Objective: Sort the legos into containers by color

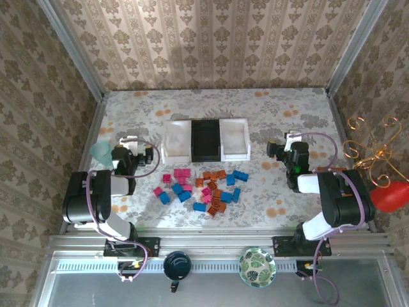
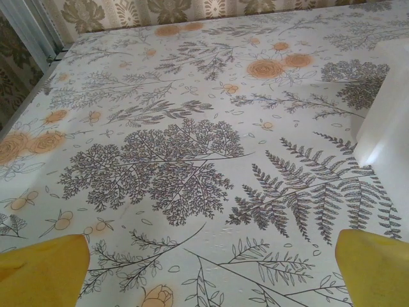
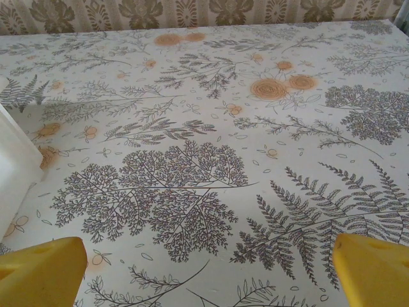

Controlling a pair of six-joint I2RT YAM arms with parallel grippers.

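Well, we see the legos [image 1: 201, 187] in a loose heap on the table [image 1: 281, 105], orange, pink and blue mixed together. They lie at 6 o'clock from the containers [image 1: 206, 139], three trays in a row: white, black, white.

The left gripper [image 1: 131, 139] stands at 9 o'clock of the trays and the right gripper [image 1: 291, 135] at 3 o'clock. Both have their jaws spread wide and grip nothing. Flowered cloth lies between each gripper and the heap.

Beyond the table edge, at 6 o'clock, stand a dark cup [image 1: 177, 265] and a green-patterned bowl [image 1: 257, 267]. A gold wire ornament [image 1: 374, 147] is at 3 o'clock.
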